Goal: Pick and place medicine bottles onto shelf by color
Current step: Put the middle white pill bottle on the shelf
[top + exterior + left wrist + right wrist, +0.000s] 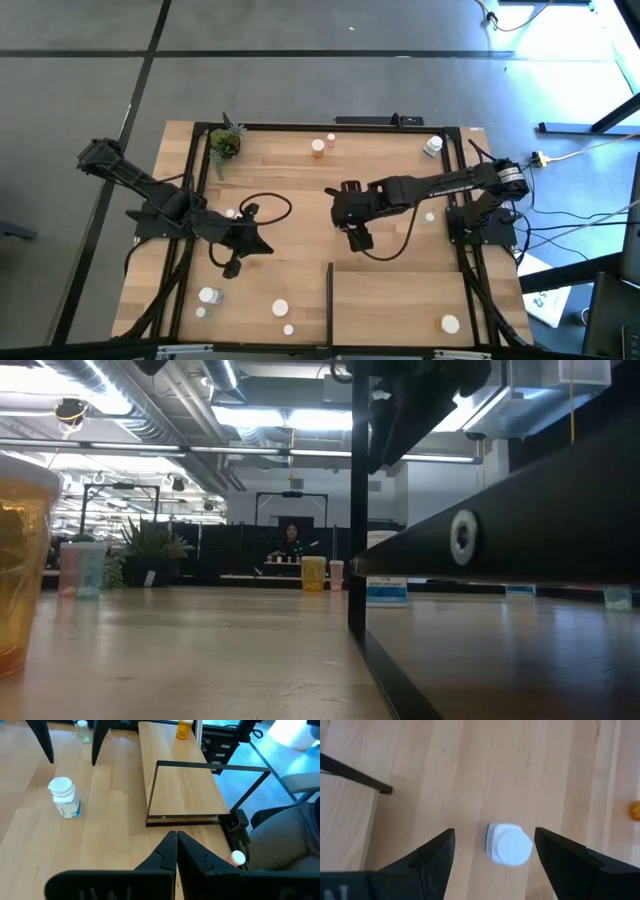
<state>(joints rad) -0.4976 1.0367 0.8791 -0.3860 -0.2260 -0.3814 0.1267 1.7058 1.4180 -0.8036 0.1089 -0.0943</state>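
Observation:
My right gripper (pixel 358 240) (pixel 495 831) is open over the table's middle, fingers pointing down. A white bottle with a white cap and blue label (pixel 509 845) (pixel 65 797) stands on the table right below it, between the two fingers and apart from both. In the high view the gripper hides this bottle. The shelf (pixel 400 300) is the light-wood panel at the near right, with its black strip (pixel 329 295) on its left side. A white-capped orange bottle (pixel 450 324) (pixel 184 729) stands on it. My left gripper (pixel 232 268) (pixel 176 837) is shut and empty, left of the shelf.
Several bottles stand at the near left (pixel 209 296) (pixel 280 308) (pixel 289 329). An orange one (pixel 318 148) and white ones (pixel 331 139) (pixel 432 146) stand along the far edge, and another near the right arm (pixel 430 216). A potted plant (pixel 225 143) stands at the far left.

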